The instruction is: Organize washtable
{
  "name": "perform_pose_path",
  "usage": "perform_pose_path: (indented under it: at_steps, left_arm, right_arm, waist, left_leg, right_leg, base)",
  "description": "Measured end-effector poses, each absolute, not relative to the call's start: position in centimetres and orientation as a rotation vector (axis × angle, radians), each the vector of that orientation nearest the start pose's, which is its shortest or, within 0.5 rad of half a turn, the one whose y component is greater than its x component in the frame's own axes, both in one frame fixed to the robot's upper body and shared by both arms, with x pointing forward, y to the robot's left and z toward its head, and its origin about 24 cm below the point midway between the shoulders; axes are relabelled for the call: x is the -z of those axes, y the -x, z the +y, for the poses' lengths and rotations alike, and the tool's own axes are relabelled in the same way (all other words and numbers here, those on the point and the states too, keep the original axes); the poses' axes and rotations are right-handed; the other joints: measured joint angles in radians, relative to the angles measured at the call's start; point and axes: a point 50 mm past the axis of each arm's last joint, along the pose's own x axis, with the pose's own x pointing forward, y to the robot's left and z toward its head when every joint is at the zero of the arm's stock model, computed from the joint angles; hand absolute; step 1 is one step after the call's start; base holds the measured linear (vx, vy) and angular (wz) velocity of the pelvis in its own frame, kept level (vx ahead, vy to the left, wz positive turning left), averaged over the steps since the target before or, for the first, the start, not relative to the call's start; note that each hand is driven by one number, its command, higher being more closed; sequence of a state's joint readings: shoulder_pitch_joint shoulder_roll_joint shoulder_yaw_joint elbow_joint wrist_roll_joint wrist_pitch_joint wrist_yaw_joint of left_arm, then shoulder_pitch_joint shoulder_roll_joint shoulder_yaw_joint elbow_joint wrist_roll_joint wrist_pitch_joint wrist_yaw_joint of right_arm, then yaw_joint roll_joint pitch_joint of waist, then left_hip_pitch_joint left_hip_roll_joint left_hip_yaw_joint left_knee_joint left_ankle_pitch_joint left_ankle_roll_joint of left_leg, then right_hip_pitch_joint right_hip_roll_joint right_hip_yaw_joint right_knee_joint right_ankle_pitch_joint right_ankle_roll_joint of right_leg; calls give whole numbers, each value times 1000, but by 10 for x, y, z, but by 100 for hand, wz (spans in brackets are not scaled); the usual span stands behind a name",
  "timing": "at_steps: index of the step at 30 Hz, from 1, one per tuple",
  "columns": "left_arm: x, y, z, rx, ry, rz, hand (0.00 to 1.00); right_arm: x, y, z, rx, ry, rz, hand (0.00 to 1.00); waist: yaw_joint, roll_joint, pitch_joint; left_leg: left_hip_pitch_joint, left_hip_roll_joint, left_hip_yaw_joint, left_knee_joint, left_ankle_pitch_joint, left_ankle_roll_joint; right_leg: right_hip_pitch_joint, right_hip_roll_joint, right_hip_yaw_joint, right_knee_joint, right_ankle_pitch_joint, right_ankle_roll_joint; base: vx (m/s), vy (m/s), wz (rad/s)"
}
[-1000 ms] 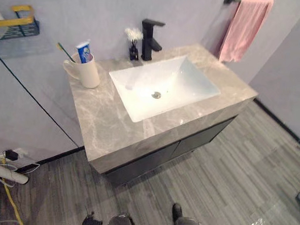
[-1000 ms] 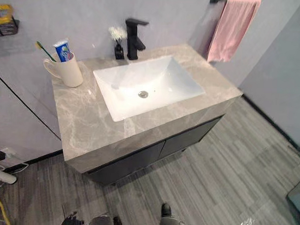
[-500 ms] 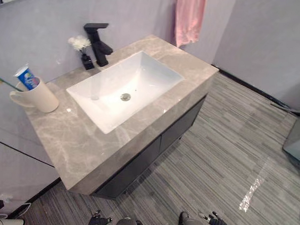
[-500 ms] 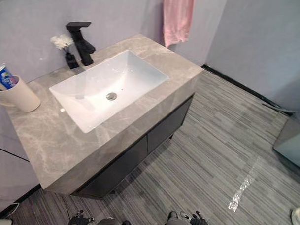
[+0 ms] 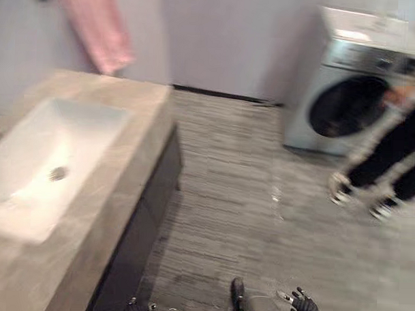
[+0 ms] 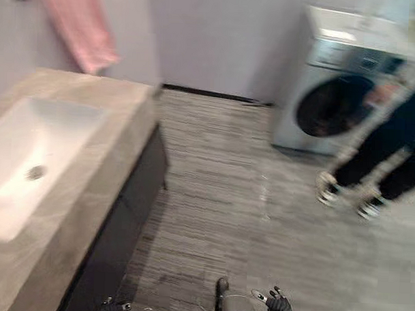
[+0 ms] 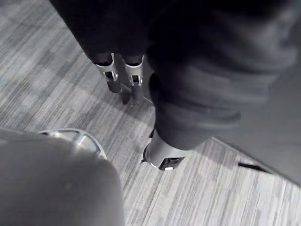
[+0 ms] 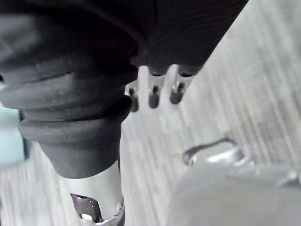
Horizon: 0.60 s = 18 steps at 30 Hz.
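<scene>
Hands idle beside the washstand, no tidying in progress.
The worktop (image 5: 104,193) around the sink (image 5: 37,156) shows nothing loose on the part in view. The left hand (image 7: 113,77) and right hand (image 8: 153,93) hang straight-fingered and empty above the floor (image 5: 260,219), so what remains cannot be judged.

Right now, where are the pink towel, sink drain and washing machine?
pink towel (image 5: 99,29), left eye view, middle of the cloth.
sink drain (image 5: 57,173), left eye view, its metal centre.
washing machine (image 5: 342,105), left eye view, its dark round door.
</scene>
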<state>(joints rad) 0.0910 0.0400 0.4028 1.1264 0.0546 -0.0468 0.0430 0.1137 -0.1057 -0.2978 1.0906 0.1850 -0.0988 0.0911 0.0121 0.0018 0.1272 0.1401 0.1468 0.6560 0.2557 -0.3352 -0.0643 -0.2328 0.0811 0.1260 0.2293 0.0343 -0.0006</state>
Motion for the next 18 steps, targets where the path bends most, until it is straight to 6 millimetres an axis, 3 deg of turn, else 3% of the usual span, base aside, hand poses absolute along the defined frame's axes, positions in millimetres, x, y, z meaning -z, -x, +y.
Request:
perform_pose_path:
  at_steps: [1,2,3,4,5,6,7,8,9,10,11,12,13,14,16,17,18]
  left_arm:
    - [168,-65,208,-407,110,1164,0]
    - [168,-70,205,-397,110,1154,0]
    - [166,-80,202,-375,101,1132,0]
    - [164,-87,200,-360,94,1109,0]
    - [164,-89,200,-360,95,1099,0]
    - [163,-90,198,-366,107,1095,0]
    - [164,-89,197,-369,114,1095,0]
    - [164,-89,196,-368,115,1095,0]
    - [164,-90,190,-361,130,1091,0]
    - [164,-91,189,-357,134,1086,0]
    - [163,-92,193,-366,131,1081,0]
    - [164,-89,195,-370,126,1089,0]
    - [164,-88,196,-371,121,1090,0]
    - [164,-87,200,-372,110,1096,0]
    - [165,-84,200,-374,112,1108,0]
    - [164,-86,201,-384,120,1096,0]
    - [163,-89,197,-383,130,1080,0]
  right_arm:
    - [158,-76,-234,422,-247,1017,0]
    - [156,-76,-240,435,-239,1016,0]
    - [155,-76,-244,444,-232,1017,0]
    - [156,-71,-245,446,-228,1037,0]
    - [157,-67,-243,438,-221,1052,0]
    - [159,-65,-238,407,-211,1065,0]
    - [160,-67,-232,374,-208,1069,0]
    - [161,-67,-229,368,-218,1076,0]
    - [161,-69,-232,377,-226,1077,0]
    - [160,-71,-233,380,-226,1072,0]
    - [158,-80,-233,374,-226,1039,0]
    - [157,-81,-232,372,-229,1031,0]
    - [158,-77,-231,373,-233,1040,0]
    - [161,-70,-227,374,-247,1055,0]
    - [161,-66,-227,370,-251,1064,0]
    - [163,-60,-223,378,-268,1076,0]
    - [163,-58,-224,391,-273,1078,0]
  waist:
    - [-4,33,-2]
    - [-8,40,1]
    - [0,60,14]
    - [-4,58,19]
    - [-9,49,18]
    - [-14,58,25]
    - [-19,45,31]
    - [-15,55,31]
    - [4,78,24]
    - [18,92,20]
    - [13,80,19]
    - [2,70,14]
    - [2,67,12]
    - [6,48,-2]
    - [-5,52,-4]
    - [-15,42,1]
    - [-13,49,5]
  left_leg:
    - [-3,-16,-20,1,16,26]
    - [-7,-3,-19,7,17,30]
    - [-12,7,-18,26,8,42]
    - [-7,-21,-27,53,2,53]
    - [-1,-33,-44,79,-4,64]
    - [-21,-35,-119,171,-14,114]
    - [-56,-61,-232,231,-35,173]
    - [-58,-78,-285,193,-53,169]
    - [-56,-84,-306,38,-47,166]
    - [-43,-73,-276,7,-41,110]
    - [-9,-71,-141,3,-51,96]
    - [21,-64,-91,14,-57,87]
    - [32,-62,-60,27,-60,81]
    - [33,-57,-20,83,-64,73]
    - [8,-3,8,257,-48,44]
    - [-62,62,-4,477,-17,50]
    - [-134,115,-52,627,-52,100]
  right_leg:
    - [-1,43,80,-107,17,-29]
    - [-7,40,47,-127,3,-47]
    - [-54,35,-29,-50,-21,-78]
    - [-80,-1,-130,64,-67,-137]
    - [-67,-10,-151,70,-70,-129]
    - [-54,13,-102,64,-54,-99]
    - [-38,33,-9,32,-52,-105]
    - [-21,44,11,7,-58,-121]
    - [-21,50,-51,7,-76,-155]
    - [-51,48,-94,72,-116,-183]
    - [-110,3,-174,257,-207,-143]
    - [-104,-10,-203,294,-239,-130]
    - [-86,-11,-207,294,-235,-120]
    - [-38,-5,-152,237,-202,-80]
    - [6,37,-77,182,-181,-65]
    - [40,55,-16,148,-175,-57]
    - [60,81,47,132,-171,-49]
  base:
    - [-17,2,-296]
    - [16,-18,-286]
    - [111,-49,-231]
    - [124,-40,-225]
    - [112,-38,-229]
    - [85,-18,-225]
    - [42,28,-227]
    - [29,103,-240]
    - [-3,106,-222]
    - [89,108,-286]
    - [137,57,-230]
    - [206,75,-200]
    - [222,58,-165]
    - [249,59,-191]
    - [268,61,-165]
    - [239,85,-142]
    - [148,60,-149]
